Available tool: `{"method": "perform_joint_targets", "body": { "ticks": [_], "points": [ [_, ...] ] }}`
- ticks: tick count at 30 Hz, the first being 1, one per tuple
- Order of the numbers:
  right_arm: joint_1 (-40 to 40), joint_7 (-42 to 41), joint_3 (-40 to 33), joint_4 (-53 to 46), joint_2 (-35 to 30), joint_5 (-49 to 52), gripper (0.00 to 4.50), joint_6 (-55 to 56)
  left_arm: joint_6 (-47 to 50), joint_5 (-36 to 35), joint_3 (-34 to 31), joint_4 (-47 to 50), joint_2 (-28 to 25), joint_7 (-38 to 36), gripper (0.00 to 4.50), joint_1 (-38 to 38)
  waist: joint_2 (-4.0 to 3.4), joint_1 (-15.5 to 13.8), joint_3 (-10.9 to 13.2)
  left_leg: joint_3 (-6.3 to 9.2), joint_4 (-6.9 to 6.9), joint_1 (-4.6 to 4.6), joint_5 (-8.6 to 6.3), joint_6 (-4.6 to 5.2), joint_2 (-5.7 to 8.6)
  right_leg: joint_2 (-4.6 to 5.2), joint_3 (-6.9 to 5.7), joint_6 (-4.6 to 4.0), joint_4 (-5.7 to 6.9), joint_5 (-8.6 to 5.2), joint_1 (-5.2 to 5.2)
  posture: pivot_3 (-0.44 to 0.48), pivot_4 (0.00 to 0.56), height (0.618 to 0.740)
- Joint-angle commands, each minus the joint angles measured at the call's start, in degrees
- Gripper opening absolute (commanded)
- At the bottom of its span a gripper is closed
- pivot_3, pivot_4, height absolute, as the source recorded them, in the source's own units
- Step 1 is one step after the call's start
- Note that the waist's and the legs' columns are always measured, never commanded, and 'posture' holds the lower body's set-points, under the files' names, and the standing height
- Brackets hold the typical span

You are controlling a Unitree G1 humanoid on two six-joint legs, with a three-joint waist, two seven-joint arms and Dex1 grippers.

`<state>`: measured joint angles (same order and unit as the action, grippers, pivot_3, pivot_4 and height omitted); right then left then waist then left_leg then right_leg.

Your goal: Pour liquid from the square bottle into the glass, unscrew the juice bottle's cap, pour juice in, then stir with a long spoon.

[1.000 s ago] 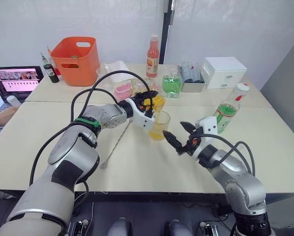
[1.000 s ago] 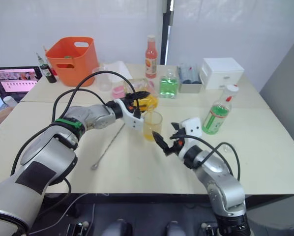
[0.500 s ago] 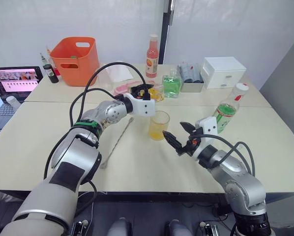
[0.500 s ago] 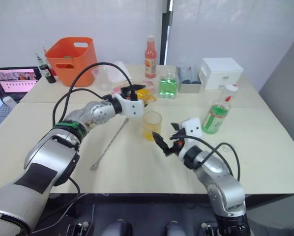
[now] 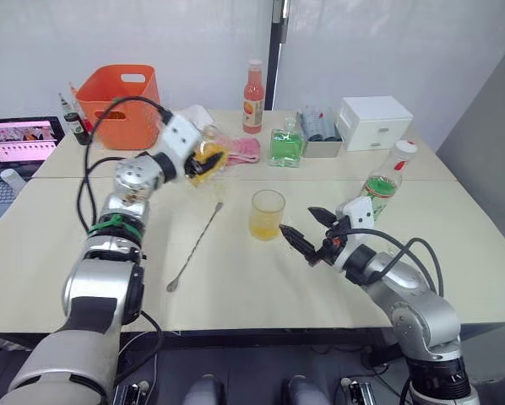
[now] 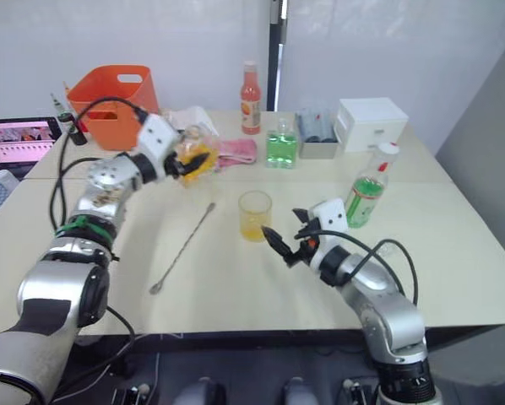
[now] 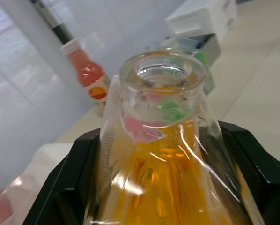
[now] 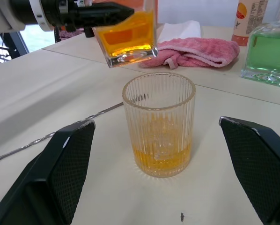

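In the upper left of the frame, the left gripper [image 5: 195, 160] was clamped on the square bottle [image 5: 207, 158], held above the table [image 5: 236, 278] with its mouth unstoppered. The glass [image 5: 267, 214] stood at the centre, a little yellow-orange liquid [image 8: 162, 159] in its bottom. The right gripper [image 5: 307, 236] hung wide apart just right of it. The long spoon [image 5: 195, 245] lay left of the glass; the juice bottle [image 5: 383, 183] stood at right.

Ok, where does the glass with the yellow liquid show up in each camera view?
Left eye view: the glass stands mid-table, just ahead of the right gripper.
Right eye view: same spot, glass centre frame.
Right wrist view: glass between the open fingers.
Left wrist view: I can't find it.
Shared landmark: the pink cloth behind the glass.
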<state>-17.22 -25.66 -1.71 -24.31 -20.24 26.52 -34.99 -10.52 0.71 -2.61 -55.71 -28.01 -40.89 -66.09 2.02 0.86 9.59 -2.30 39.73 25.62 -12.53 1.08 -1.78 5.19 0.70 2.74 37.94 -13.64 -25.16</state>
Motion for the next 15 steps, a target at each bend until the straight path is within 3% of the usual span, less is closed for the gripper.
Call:
{"method": "perform_joint_targets", "body": {
  "ticks": [1, 7, 11, 15],
  "points": [
    [-1.66, -2.01, -2.37, -0.69, -1.87, 2.09, 4.50, 0.13, 15.94, -5.67, -5.28, 18.10, -2.73, 3.41, 2.81, 3.63, -0.01, 0.02, 0.00, 0.02, 0.01, -0.01, 0.00, 0.00, 0.01, 0.01, 0.00, 0.00, 0.04, 0.00, 0.00, 0.000, 0.150, 0.715],
    [-2.59, -4.92, -5.61, -1.15, -7.12, 4.83, 4.50, -2.05, 40.64, -11.17, -13.12, 44.46, -2.87, 13.30, 2.81, 17.51, 0.00, -0.20, 0.00, 0.30, 0.08, -0.02, -0.01, 0.01, -0.01, 0.02, 0.03, 0.00, 0.09, 0.00, 0.02, 0.000, 0.150, 0.715],
    [-1.12, -7.30, -8.58, -0.15, -11.37, 5.63, 4.50, -2.27, 48.08, -14.29, -17.67, 55.51, -1.79, 17.67, 2.81, 25.18, 0.04, -0.77, 0.02, 0.45, 0.11, 0.00, 0.00, 0.01, 0.03, 0.03, 0.01, -0.01, 0.08, 0.00, 0.04, 0.000, 0.150, 0.715],
    [0.67, -9.49, -10.66, 2.02, -14.50, 4.98, 4.50, -1.37, 51.39, -15.52, -19.00, 59.96, -1.56, 19.69, 2.81, 30.07, 0.06, -1.27, 0.02, 0.45, 0.12, -0.02, -0.01, 0.01, 0.04, 0.04, 0.01, -0.01, 0.05, 0.00, 0.10, 0.000, 0.150, 0.715]
  ]
}}
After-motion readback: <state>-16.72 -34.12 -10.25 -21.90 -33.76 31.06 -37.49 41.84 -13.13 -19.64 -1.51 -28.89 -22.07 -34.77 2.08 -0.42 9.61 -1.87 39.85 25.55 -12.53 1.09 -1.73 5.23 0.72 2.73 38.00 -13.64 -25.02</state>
